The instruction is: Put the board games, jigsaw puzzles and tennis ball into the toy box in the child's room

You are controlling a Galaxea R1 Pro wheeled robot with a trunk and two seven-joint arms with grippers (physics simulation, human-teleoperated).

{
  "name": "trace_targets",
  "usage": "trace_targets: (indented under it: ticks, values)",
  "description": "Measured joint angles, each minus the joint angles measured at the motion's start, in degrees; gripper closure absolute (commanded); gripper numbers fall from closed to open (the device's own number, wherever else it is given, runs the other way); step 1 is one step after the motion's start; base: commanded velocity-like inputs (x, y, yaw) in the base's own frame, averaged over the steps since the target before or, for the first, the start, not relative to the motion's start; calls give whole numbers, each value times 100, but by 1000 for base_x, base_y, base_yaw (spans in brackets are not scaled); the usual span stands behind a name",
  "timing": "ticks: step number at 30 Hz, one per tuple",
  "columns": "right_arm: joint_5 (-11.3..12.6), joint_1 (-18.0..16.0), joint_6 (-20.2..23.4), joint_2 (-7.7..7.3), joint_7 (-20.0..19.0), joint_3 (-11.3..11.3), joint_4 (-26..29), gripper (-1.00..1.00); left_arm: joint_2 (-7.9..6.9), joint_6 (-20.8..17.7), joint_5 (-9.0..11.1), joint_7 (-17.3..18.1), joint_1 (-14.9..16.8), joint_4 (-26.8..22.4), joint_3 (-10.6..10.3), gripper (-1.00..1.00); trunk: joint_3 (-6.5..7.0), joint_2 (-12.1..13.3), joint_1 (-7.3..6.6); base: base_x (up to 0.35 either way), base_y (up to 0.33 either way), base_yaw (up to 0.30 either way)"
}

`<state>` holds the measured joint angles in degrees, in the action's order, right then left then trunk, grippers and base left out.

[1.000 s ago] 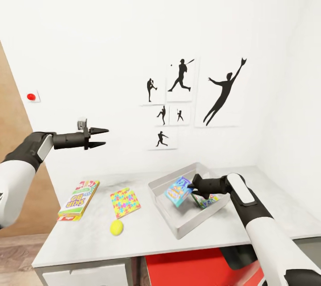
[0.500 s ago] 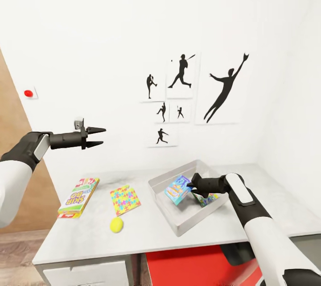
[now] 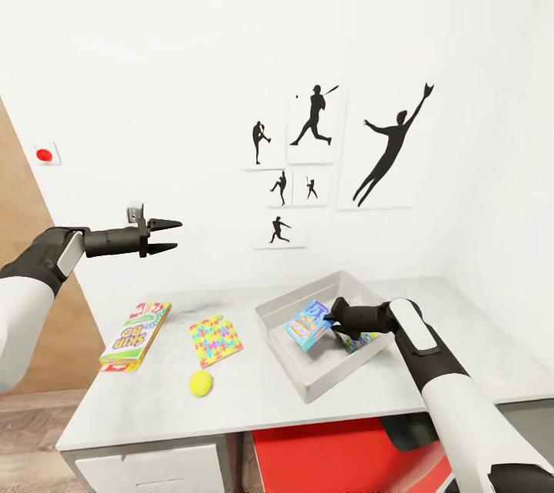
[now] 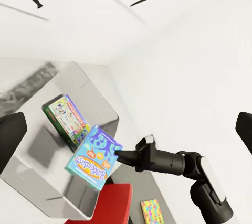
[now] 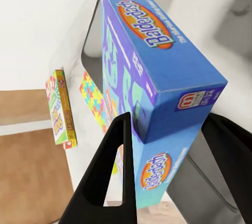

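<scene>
Little has shifted beyond the camera tilting down; the flat blue printed game box [image 3: 308, 324] hangs tilted over the light grey tray-like toy box [image 3: 286, 308], pinched at one end by the right gripper [image 3: 332, 319]. Rigid, light, smooth cardboard: gripping across its thin sides suits. The left gripper [image 3: 171, 236] hovers spread, empty.

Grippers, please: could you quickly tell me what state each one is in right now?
Left gripper: open, empty, raised above the table.
Right gripper: shut on the blue board game, over the toy box.
</scene>
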<state>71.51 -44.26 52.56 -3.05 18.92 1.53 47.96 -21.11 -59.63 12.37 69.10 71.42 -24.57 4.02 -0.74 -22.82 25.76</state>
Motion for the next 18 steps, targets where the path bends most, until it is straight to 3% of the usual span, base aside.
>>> trace_targets:
  ticks: [18]
  values:
    - [-2, 4, 3, 11, -1, 38, 4, 100, -1, 0, 1, -1, -2, 0, -2, -100, -161, 5, -1, 0, 0, 0]
